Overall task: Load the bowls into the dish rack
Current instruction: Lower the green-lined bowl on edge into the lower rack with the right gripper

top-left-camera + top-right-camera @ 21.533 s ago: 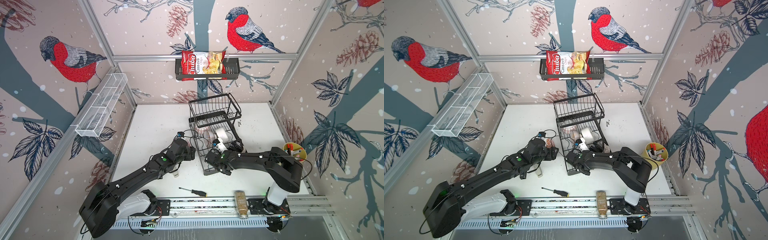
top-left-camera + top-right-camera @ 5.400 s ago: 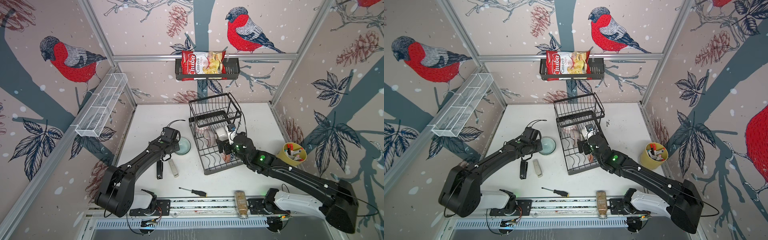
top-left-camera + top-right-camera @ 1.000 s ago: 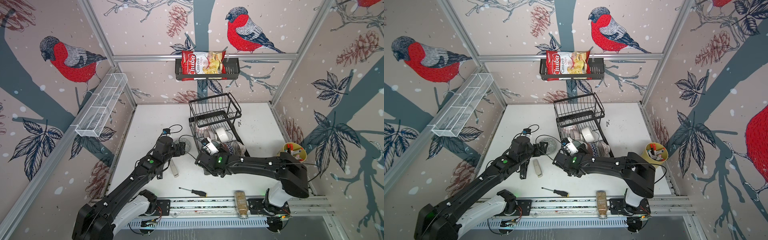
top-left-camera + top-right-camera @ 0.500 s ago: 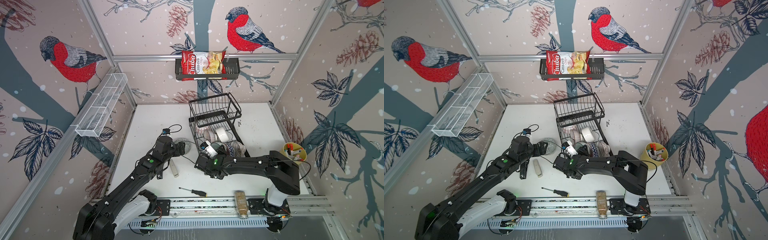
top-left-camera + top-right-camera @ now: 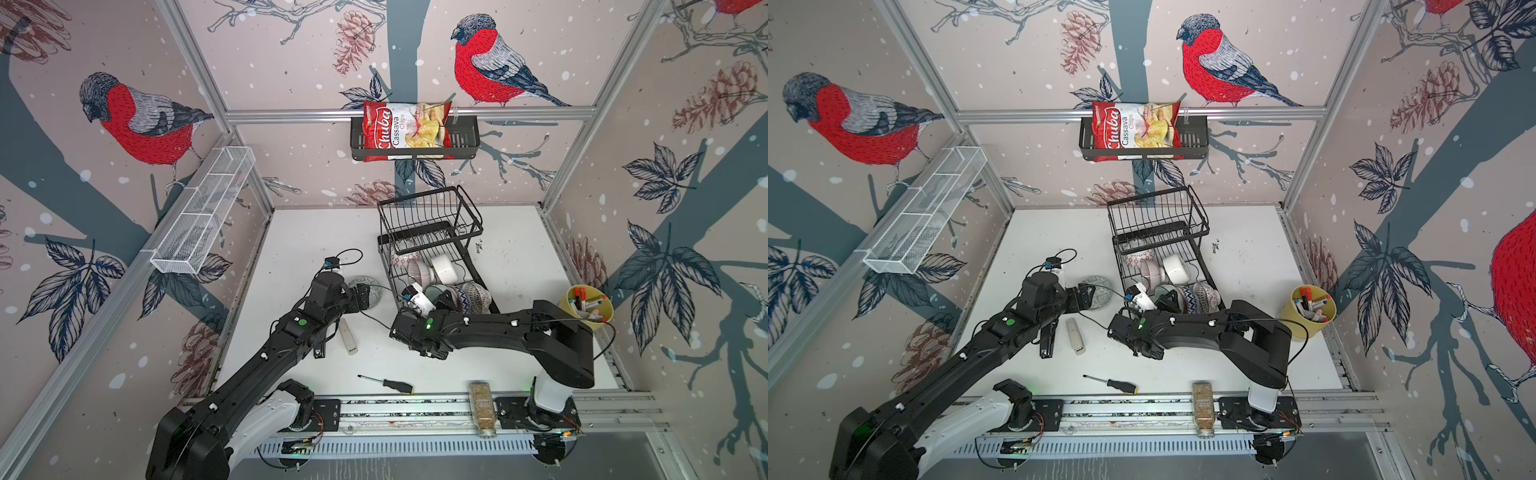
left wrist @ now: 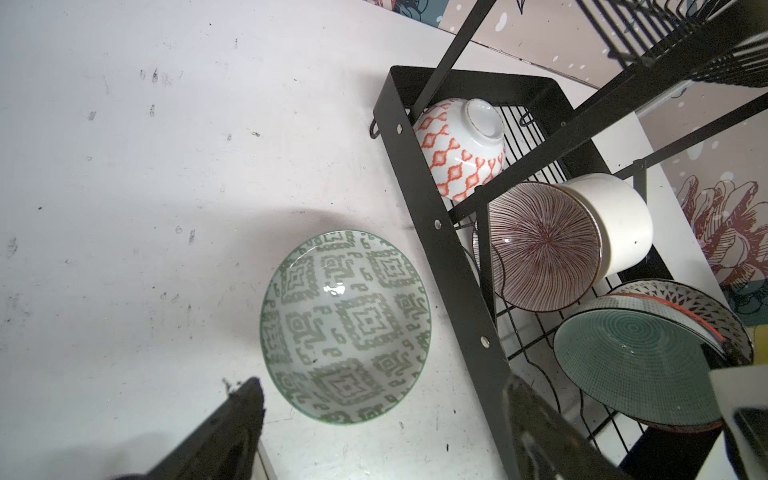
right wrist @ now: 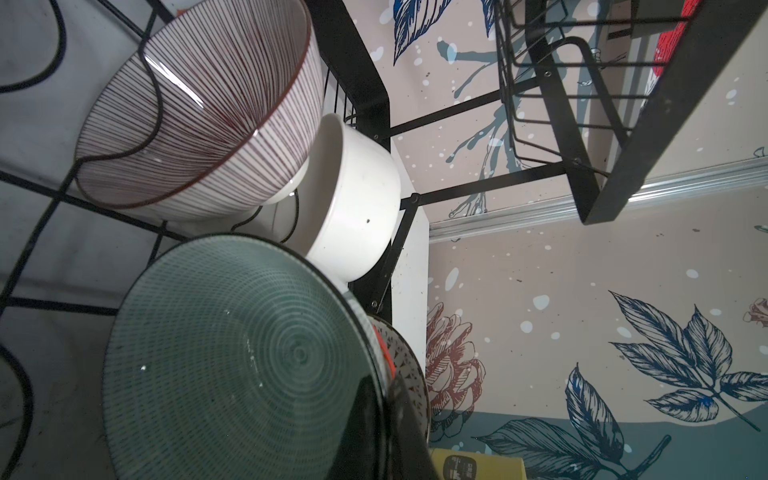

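Left of centre in both top views, the left gripper [image 5: 365, 292] has its fingers [image 6: 232, 419] spread wide with the green-patterned bowl [image 6: 345, 326] lying below and beyond them, not clamped. That bowl sits mouth up on the white table [image 5: 299, 232], just beside the dish rack [image 5: 390, 274]. The rack's long axis runs top to bottom of the frame, leaning a bit right at the bottom, with the raised basket at the top end.

On its lower tier, the orange-patterned bowl [image 6: 453, 162] is foot up. The striped bowl [image 6: 540, 245] is tipped on its side, mouth toward frame left, and the white bowl [image 6: 615, 224] lies on its side behind it. The right gripper [image 5: 444, 296] is pinched on the rim of the teal bowl [image 7: 232, 357], which stands on edge in the rack, mouth facing left.
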You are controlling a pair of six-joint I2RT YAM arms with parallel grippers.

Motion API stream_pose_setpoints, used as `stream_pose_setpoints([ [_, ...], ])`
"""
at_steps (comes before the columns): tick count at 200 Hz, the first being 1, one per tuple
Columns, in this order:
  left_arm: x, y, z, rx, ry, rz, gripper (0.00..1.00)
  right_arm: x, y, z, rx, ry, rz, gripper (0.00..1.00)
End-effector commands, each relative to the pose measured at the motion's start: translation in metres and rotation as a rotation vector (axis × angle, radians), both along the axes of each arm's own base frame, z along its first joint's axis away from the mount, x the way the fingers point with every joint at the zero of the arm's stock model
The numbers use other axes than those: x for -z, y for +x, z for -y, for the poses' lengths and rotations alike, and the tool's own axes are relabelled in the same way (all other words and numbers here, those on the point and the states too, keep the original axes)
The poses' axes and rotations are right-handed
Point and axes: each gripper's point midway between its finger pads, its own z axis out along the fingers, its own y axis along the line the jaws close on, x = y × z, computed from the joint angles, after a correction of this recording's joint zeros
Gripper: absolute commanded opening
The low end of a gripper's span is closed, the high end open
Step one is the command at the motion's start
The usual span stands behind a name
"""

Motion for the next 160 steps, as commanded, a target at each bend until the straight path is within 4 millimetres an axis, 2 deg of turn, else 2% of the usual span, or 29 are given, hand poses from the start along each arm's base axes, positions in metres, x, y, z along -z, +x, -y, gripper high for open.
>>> stream_pose_setpoints([
  [1, -0.0069, 0.0051, 0.0039, 0.016, -0.009, 0.037, 0.89, -0.0142, 0.0047, 0.0050, 0.021, -0.028, 0.107, 0.00],
  [75, -0.0063, 0.0064, 0.0052, 0.023, -0.006, 0.035, 0.89, -0.0155, 0.0053, 0.0091, 0.049, -0.060, 0.156, 0.00],
  [121, -0.0085, 0.0065, 0.0060, 0.026, -0.011, 0.039, 0.89, -0.0229, 0.0056, 0.0108, 0.048, -0.048, 0.175, 0.00],
  [160, -0.0084, 0.0061, 0.0067, 0.028, -0.016, 0.037, 0.89, -0.0166, 0.0059, 0.0112, 0.046, -0.068, 0.168, 0.00],
])
